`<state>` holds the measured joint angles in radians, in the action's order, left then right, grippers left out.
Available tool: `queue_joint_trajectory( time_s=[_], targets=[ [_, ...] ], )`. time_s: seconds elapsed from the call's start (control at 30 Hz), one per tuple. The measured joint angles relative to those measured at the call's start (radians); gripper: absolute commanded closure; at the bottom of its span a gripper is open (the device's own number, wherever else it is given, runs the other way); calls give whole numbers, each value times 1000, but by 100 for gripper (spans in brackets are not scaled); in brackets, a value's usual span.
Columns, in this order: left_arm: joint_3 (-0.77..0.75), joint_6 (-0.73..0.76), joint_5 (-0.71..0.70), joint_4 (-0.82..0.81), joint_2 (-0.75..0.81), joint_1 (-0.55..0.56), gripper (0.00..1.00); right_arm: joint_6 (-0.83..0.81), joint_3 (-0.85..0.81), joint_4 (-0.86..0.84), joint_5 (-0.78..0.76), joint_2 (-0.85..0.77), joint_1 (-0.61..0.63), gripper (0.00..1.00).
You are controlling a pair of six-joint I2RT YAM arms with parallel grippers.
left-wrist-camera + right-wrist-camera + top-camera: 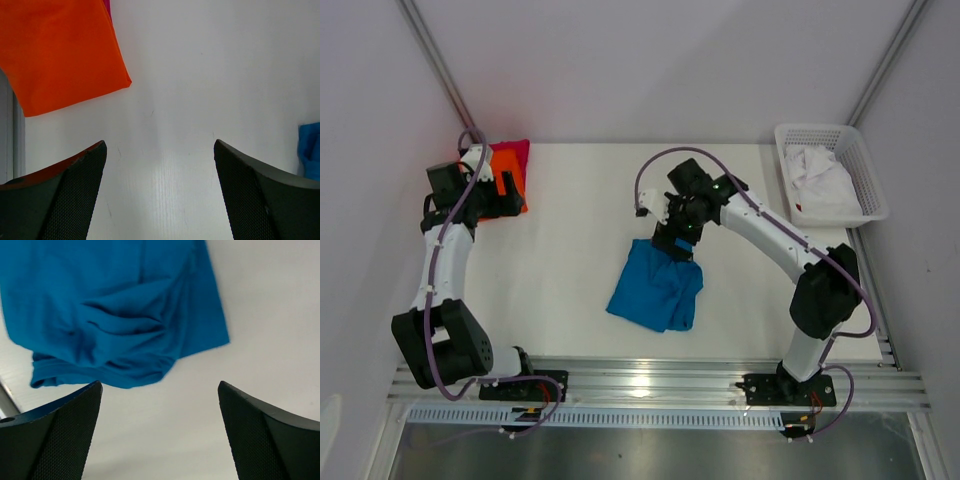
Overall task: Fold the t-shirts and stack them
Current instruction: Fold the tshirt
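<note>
A folded orange t-shirt (519,190) (60,50) lies at the table's far left on a pinkish-red t-shirt (512,151) (106,5), of which only an edge shows. My left gripper (503,200) (160,190) hovers open by the orange one's edge, with bare table between its fingers. A bright blue t-shirt (657,288) (115,310) lies rumpled and loosely folded mid-table; its edge also shows in the left wrist view (311,150). My right gripper (672,238) (160,430) is open at its far edge, holding nothing.
A white lattice basket (815,129) with white cloth (823,180) inside stands at the back right corner. The white table (580,230) stretches bare between the two shirt spots. A metal rail (660,380) runs along the near edge.
</note>
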<state>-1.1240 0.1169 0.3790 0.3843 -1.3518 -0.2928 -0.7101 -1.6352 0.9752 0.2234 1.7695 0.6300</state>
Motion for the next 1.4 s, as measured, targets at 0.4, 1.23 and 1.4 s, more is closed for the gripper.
queue_joint_trajectory(
  time_s=[0.4,1.23,1.4],
  targets=[
    [0,0,9,0,0,33,10,4,140,-52,82,69,151,20],
    [0,6,9,0,-5,48,11,54,103,-85,69,155,26,100],
    [0,6,9,-1,-16,68,11,70,108,-74,101,151,-66,100]
  ],
)
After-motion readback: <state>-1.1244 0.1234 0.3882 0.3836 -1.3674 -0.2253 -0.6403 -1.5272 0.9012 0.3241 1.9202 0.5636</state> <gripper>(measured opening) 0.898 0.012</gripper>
